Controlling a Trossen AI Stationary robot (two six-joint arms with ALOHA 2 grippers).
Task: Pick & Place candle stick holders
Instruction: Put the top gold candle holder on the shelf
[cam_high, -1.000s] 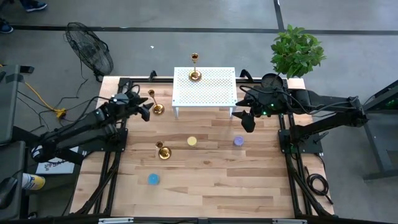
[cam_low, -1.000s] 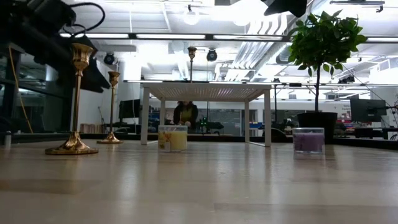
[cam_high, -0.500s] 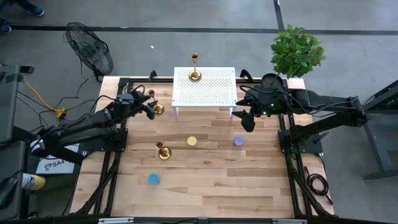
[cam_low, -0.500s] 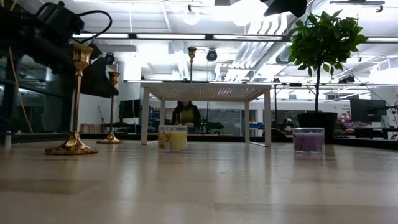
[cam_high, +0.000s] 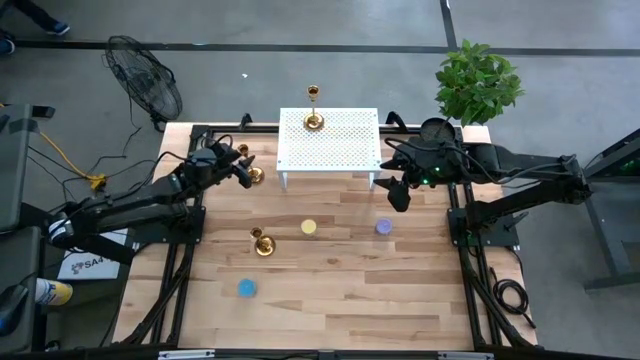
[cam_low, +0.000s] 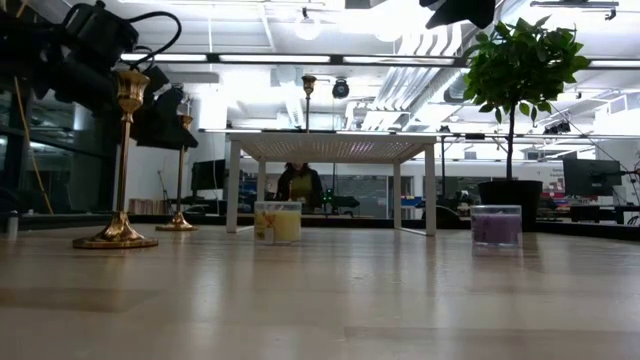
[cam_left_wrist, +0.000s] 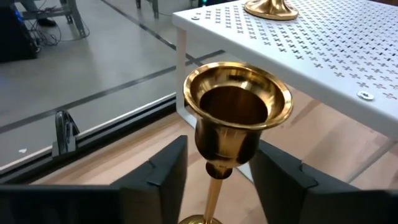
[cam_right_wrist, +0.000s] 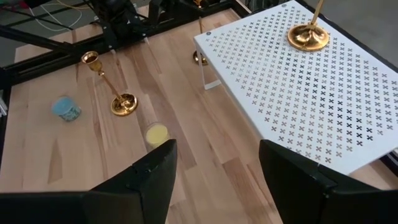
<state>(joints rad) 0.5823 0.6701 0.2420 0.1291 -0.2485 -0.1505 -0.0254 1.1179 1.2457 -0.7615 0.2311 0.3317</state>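
Three gold candle stick holders stand upright on their round bases. One (cam_high: 314, 120) is on the white perforated shelf (cam_high: 345, 150). One (cam_high: 264, 243) is on the table near the middle left. One (cam_high: 254, 175) is beside the shelf's left leg. My left gripper (cam_high: 243, 168) is open at this last holder. In the left wrist view its fingers (cam_left_wrist: 165, 174) stand on either side of the stem just under the cup (cam_left_wrist: 238, 106), with gaps showing. My right gripper (cam_high: 398, 195) is open and empty at the shelf's right near corner.
A yellow candle (cam_high: 308, 227), a purple one (cam_high: 383, 227) and a blue one (cam_high: 246, 288) sit on the wooden table. A potted plant (cam_high: 478, 80) stands at the far right corner, and a fan (cam_high: 145, 80) stands off the far left. The shelf's left leg (cam_left_wrist: 181, 74) is just ahead of the left gripper.
My left gripper has gone toward the table's right edge, up to the holder beside the shelf's left leg. Its open fingers now stand on either side of the stem under the cup. The holders have not moved.
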